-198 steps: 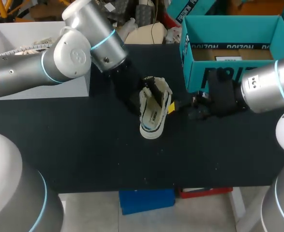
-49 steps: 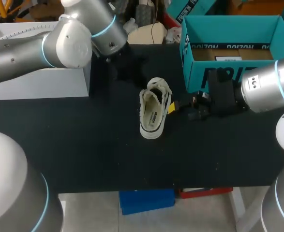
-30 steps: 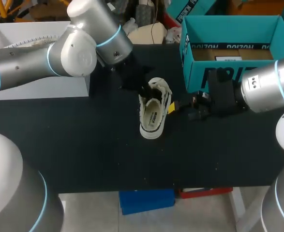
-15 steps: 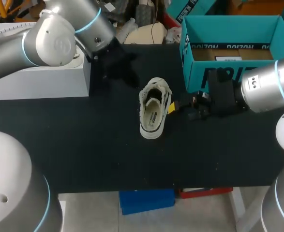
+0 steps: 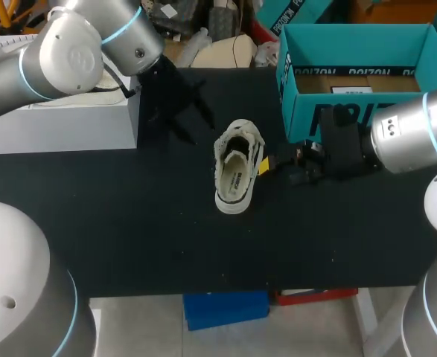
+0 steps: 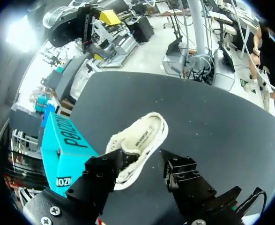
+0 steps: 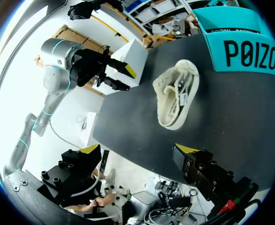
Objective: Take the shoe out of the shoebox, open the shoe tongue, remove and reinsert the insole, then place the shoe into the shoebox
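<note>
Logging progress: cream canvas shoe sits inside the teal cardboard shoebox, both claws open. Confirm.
Wrong: the cream canvas shoe lies on the black table, outside the teal cardboard shoebox; see the head view. Left claw and right claw are open.

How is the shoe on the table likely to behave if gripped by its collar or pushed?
The shoe looks like soft fabric with a slack, gaping collar, so the upper would probably buckle under a pinch. It sits upright on its flat sole on the table, so a push should slide it rather than roll it.
</note>
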{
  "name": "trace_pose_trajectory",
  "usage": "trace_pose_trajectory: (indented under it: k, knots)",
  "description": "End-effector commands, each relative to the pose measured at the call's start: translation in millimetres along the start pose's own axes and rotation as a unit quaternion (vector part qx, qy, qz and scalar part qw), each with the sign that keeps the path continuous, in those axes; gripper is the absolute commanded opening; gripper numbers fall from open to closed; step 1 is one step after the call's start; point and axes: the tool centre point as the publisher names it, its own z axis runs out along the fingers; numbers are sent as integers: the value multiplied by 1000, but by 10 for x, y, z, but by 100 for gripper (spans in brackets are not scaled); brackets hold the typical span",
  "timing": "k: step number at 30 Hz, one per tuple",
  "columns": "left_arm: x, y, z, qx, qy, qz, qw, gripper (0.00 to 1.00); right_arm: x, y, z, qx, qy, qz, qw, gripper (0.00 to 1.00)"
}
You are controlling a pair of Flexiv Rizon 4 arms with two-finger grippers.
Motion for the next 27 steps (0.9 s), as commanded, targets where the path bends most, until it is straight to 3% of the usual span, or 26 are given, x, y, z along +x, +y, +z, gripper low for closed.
trace_pose_trajectory:
  k: [1,8,10,25,27]
  knots:
    - [240,-88,-116,-4,-45,-89,995,100,10,-1,8,0,-2,1,1000,100]
    - [615,-181,-328,-3,-81,-228,970,100,10,-1,8,0,-2,1,1000,100]
    - [774,-235,-367,9,-55,-266,962,100,10,-1,8,0,-2,1,1000,100]
    - [774,-235,-367,9,-55,-266,962,100,10,-1,8,0,-2,1,1000,100]
    - [795,-184,-304,-9,-89,-296,951,100,10,-1,8,0,-2,1,1000,100]
